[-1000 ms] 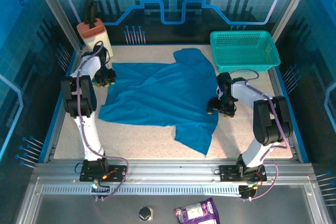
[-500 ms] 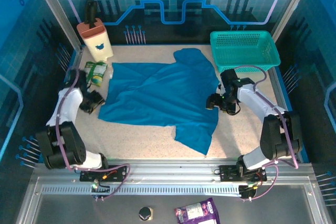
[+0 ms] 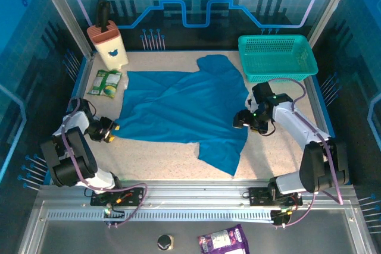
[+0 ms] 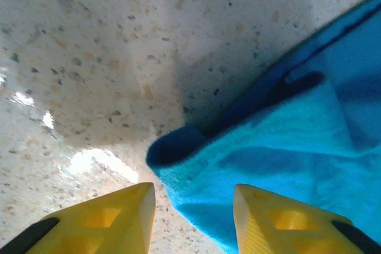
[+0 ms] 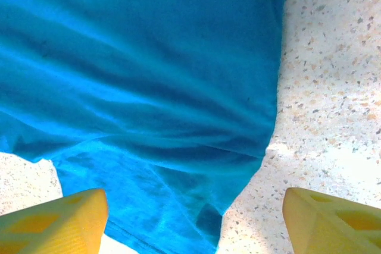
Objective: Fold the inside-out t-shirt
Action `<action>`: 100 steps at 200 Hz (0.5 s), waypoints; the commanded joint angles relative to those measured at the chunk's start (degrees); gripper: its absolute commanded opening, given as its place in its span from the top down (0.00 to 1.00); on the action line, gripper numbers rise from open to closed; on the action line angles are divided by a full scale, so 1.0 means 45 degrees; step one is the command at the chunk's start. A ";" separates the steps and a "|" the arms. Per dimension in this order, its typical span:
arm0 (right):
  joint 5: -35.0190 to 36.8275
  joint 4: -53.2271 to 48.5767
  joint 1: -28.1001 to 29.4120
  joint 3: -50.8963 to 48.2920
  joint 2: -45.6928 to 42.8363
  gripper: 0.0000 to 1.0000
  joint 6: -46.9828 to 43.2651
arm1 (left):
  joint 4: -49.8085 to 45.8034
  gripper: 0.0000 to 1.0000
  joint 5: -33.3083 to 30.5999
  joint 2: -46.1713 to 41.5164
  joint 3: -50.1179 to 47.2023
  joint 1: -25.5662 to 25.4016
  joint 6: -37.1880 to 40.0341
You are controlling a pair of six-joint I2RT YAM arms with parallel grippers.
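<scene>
The inside-out t-shirt point(image 3: 184, 105) lies spread and wrinkled across the middle of the speckled table, one sleeve pointing to the back and another part reaching toward the front. My left gripper point(image 3: 109, 130) is low at the shirt's front-left corner. In the left wrist view its yellow fingers point(image 4: 119, 218) stand open, and the curled corner of the t-shirt point(image 4: 286, 165) lies just ahead of and partly between them, ungripped. My right gripper point(image 3: 245, 120) hovers at the shirt's right edge. It is wide open point(image 5: 193, 206) above the t-shirt's neck and shoulder edge.
A teal mesh basket point(image 3: 277, 56) stands at the back right. A green packet point(image 3: 106, 82) lies at the back left beside a beige holder with a black handle point(image 3: 108, 43). Bare table shows right of the shirt's edge point(image 5: 333, 87).
My left arm swung from the shirt's back-left corner down to its front-left corner, and its jaws opened wider. The green packet came into view. The right gripper shifted only slightly.
</scene>
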 commanded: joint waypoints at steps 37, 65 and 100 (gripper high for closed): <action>-0.0114 -0.0693 0.0821 -0.0140 -0.0682 0.22 0.0835 | 0.0572 0.59 -0.1184 0.0420 -0.0263 0.0104 -0.0213; 0.0048 -0.0936 0.1484 -0.0163 -0.0813 0.22 0.1261 | 0.1117 0.64 -0.0876 0.0965 -0.0307 0.0129 -0.0318; 0.0304 -0.1245 0.2768 -0.0734 -0.1000 0.23 0.2123 | 0.1418 0.72 -0.0788 0.1071 -0.0267 0.0139 -0.0322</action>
